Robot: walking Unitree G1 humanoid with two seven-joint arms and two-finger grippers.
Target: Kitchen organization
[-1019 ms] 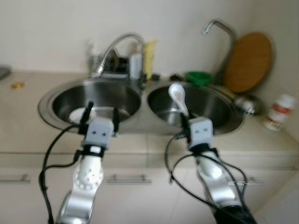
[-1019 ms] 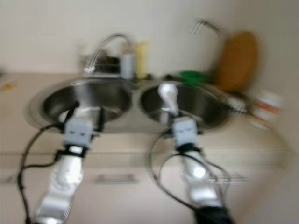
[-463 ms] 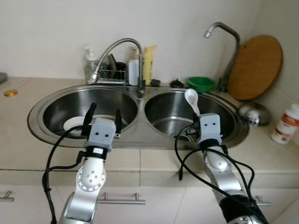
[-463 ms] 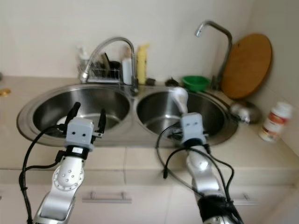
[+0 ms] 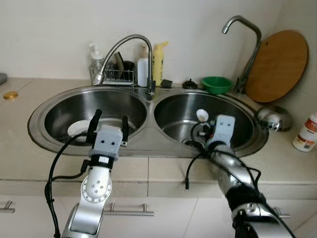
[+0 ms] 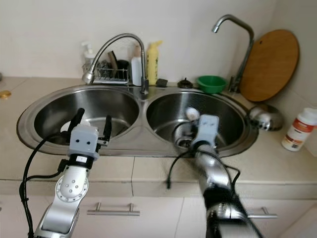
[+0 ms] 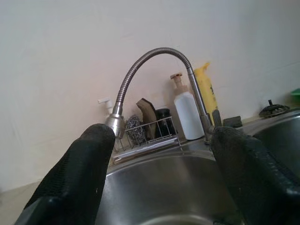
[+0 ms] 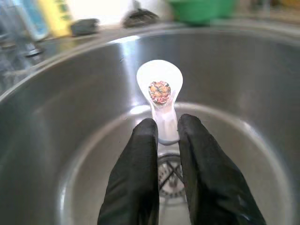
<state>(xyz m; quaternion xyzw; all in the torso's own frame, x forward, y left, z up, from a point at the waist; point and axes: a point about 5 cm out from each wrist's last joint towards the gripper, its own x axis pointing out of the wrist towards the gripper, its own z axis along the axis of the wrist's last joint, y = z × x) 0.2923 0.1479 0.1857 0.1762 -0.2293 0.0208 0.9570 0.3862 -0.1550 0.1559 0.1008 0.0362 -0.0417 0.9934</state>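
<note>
Lowered into the right basin [image 5: 237,106], right hand [image 8: 163,133] pinches a white spoon [image 8: 159,91], handle hidden; left hand [image 5: 108,122] gapes empty.

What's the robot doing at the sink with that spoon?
The robot stands at a double kitchen sink. Its right gripper is shut on the handle of a white spoon with a coloured pattern in its bowl, holding it down inside the right basin, above the drain. Its left gripper hovers open at the front edge of the left basin, where a white plate lies at the bottom.
</note>
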